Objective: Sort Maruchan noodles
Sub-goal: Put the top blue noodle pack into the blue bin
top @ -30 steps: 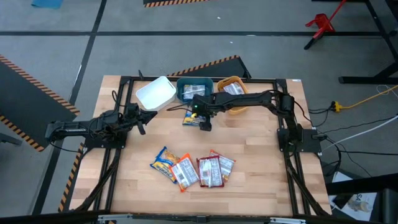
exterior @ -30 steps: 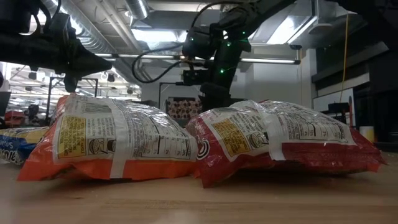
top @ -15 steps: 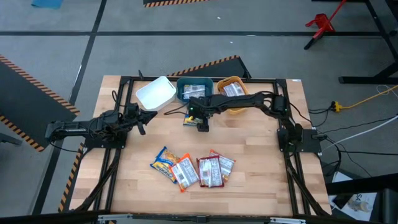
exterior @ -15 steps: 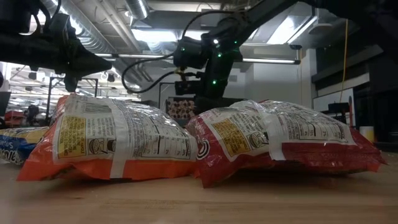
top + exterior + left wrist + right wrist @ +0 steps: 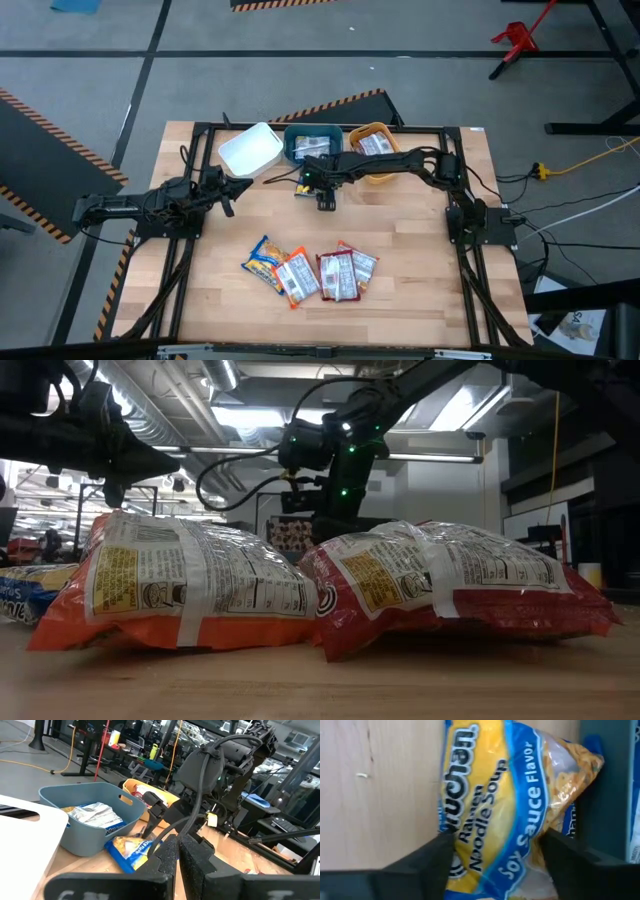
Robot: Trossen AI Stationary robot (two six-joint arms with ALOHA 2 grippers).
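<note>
Count of items on table
Bins: 3, namely white (image 5: 249, 150), teal (image 5: 312, 142), orange (image 5: 373, 148). Loose noodle packets (image 5: 309, 273): 5, four clustered, one (image 5: 306, 190) beside the teal bin.

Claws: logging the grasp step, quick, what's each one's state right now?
Left claw: shut, holding nothing.
Right claw: open, straddling the blue soy sauce packet.

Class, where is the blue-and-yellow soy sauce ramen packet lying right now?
In the high view, the soy sauce packet lies on the table just in front of the teal bin, with the right gripper directly over it.
</note>
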